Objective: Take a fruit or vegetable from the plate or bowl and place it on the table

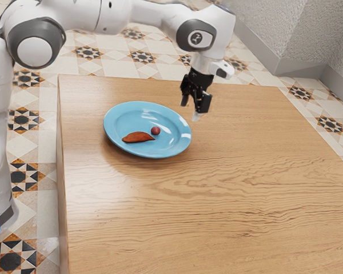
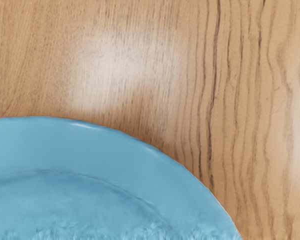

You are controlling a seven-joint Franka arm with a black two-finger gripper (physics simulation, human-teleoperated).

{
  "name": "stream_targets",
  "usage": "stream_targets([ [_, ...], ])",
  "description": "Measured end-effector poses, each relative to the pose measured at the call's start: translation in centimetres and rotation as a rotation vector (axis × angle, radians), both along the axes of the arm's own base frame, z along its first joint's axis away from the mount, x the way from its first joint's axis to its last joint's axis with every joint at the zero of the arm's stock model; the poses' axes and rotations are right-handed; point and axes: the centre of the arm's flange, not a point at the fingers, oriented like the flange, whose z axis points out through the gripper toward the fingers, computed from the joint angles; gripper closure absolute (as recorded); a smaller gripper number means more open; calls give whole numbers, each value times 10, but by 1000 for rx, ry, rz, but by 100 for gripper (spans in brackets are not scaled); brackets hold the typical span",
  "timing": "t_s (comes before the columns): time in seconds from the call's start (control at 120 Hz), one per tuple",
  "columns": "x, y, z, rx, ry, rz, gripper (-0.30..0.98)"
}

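Two foods on plate, exterior view's left of raised gripper.

From here the plate is sky blue — the long piece on it rusty orange-brown, the round one dark red — and the tan desk has darker, wavy grain.

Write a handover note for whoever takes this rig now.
Gripper: open, holding nothing, raised near the plate's rim on the exterior view's right.
Things: the long orange-brown piece and the small round red one both lie on the blue plate.
Done: neither piece is on the table.
Left: grasp one, lift it off the plate, set it on the table.
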Motion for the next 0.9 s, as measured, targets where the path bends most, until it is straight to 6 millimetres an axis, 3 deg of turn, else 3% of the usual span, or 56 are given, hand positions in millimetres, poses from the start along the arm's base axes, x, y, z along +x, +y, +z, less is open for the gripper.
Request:
stream_targets([
  [0.125, -58, 6, -10, -3, 29, 13, 0],
  [0.233, -86, 5, -21, 9, 20, 7, 0],
  [0.542, -102, 6, -56, 22, -17, -17, 0],
  [0.9, -103, 7, -72, 8, -60, -68, 0],
])
